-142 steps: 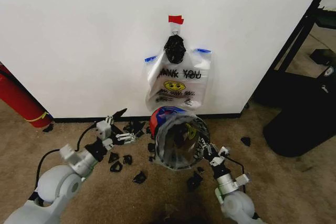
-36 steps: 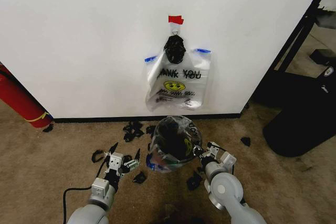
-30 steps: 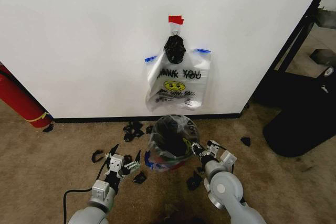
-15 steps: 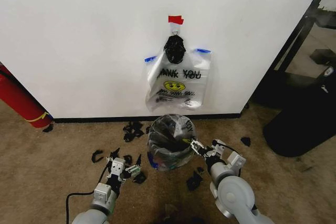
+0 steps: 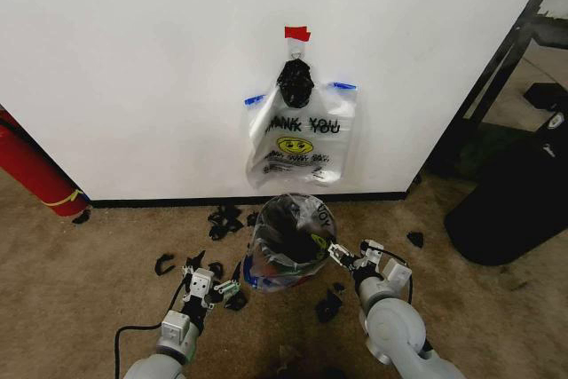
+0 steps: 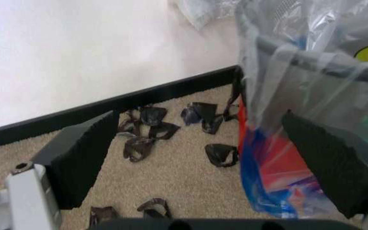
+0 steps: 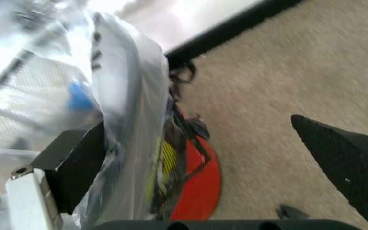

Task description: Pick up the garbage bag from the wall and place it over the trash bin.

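Clear garbage bag (image 5: 300, 144): blue handles, black lettering, yellow smiley.

Clear THANK YOU garbage bag (image 5: 300, 139) with blue handles and yellow smiley hangs flat on white wall (image 5: 133, 59), under red tape. Small black trash bin (image 5: 288, 241) with red base sits on carpet just below, wrapped in clear plastic

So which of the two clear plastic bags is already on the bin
The bag stretched over the black bin on the carpet, between the two grippers. The other bag, printed THANK YOU, hangs flat on the wall under red tape.
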You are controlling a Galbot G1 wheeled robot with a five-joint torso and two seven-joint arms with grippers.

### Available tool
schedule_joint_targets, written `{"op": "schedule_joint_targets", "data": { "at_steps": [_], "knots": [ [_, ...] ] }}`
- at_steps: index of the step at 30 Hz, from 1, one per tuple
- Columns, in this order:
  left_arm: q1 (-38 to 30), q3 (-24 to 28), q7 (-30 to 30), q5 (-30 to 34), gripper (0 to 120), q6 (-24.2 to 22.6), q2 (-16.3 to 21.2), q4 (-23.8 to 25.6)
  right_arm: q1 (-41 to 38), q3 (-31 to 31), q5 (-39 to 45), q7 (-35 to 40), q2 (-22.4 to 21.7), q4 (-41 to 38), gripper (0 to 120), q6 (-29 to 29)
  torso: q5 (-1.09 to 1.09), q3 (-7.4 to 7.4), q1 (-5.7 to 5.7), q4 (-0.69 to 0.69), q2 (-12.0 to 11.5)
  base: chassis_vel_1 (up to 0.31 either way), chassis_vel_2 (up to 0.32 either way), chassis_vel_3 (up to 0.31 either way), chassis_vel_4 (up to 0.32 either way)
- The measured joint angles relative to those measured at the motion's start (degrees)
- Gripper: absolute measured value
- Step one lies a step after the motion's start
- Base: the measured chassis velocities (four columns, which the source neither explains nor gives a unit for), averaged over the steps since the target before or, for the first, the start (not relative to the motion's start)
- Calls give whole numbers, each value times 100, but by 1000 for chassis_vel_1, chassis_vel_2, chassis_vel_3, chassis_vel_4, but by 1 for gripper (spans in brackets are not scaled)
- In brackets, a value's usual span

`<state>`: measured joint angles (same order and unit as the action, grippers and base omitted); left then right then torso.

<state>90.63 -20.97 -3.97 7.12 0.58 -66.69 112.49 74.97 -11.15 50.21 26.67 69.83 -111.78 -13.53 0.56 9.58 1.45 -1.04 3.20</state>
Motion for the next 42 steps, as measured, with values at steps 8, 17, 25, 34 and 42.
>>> {"op": "schedule_joint_targets", "data": {
  "at_steps": [8,17,25,34,42],
  "knots": [
    [-24,10,-2,0,100,44,43,-19,-57,-166,-635,-2174,-171,709,100,798,0,0,0,0,0,0,0,0,0],
    [4,-12,-10,9,100,178,62,-99,-166,-864,-668,-5707,-234,1953,100,2005,-1,0,0,0,0,0,0,0,0],
    [-38,38,-5,-17,100,252,9,-233,-351,-1099,-32,-6335,-61,2396,100,2751,0,0,0,0,0,0,0,0,0],
    [-57,28,101,-16,100,320,-7,-404,-496,-1082,399,-5644,115,2440,100,3105,-1,0,0,0,0,0,0,0,0],
    [-479,347,744,76,100,895,-208,-1335,-93,-1138,-148,-4561,412,1003,100,3654,1,0,0,0,0,0,0,0,0]
  ]
}}
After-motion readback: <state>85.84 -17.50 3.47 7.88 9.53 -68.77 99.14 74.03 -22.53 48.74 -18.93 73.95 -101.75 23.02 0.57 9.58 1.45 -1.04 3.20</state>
